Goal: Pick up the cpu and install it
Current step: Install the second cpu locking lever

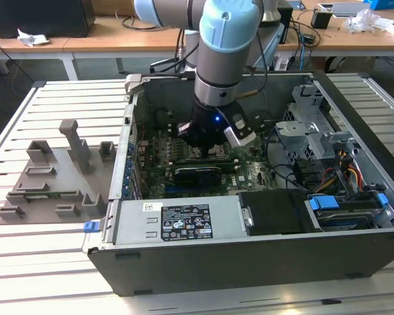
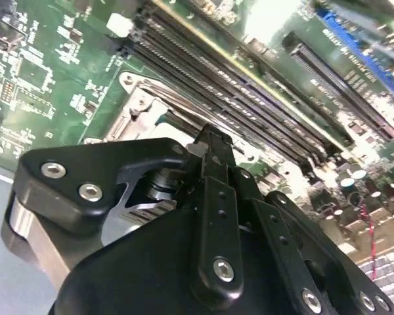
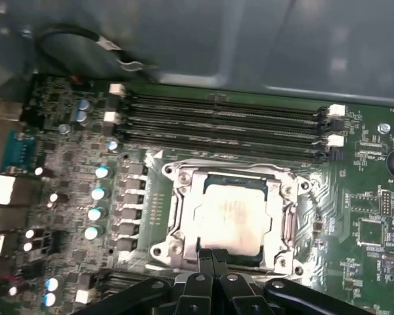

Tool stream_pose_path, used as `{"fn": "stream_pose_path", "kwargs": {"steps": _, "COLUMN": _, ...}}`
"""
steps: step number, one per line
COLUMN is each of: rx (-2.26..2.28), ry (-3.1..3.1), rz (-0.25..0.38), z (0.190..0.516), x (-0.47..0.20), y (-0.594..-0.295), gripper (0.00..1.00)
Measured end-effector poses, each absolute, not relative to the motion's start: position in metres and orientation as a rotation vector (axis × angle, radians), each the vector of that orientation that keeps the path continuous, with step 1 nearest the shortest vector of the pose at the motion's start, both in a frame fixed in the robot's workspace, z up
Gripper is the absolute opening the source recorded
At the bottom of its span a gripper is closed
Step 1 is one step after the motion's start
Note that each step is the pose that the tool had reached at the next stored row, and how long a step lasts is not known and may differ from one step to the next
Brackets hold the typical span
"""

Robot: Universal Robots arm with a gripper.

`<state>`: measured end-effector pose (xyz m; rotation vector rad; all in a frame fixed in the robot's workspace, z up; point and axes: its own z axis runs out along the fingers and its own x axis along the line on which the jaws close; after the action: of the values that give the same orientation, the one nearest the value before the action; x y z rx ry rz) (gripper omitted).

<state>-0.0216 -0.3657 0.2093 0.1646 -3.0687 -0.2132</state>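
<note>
Inside the open computer case (image 1: 262,256), the cpu (image 3: 233,216) is seen lying flat in the socket frame (image 3: 177,216), with the gripper (image 3: 213,259), fingers drawn together and empty, at its 6 o'clock edge; seating is judged best checked squarely, without side pressure.

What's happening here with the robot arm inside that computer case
The arm has its gripper lowered into the open computer case, just above the motherboard. In the first wrist view, the cpu lies flat inside the socket frame, its pale metal top showing, with the fingertips close together at its near edge. The memory slots run alongside the socket. On the table at the exterior view's left, a grey parts fixture stands outside the case.
</note>
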Motion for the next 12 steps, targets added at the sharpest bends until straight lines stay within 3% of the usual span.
{"fn": "stream_pose_path", "kwargs": {"steps": 6, "rx": 0.159, "ry": -3.070, "rz": -0.040, "z": 0.209, "x": -0.019, "y": -0.336, "gripper": 0.11}}
{"fn": "stream_pose_path", "kwargs": {"steps": 12, "rx": 0.158, "ry": -3.069, "rz": 0.002, "z": 0.229, "x": -0.018, "y": -0.326, "gripper": 0.11}}
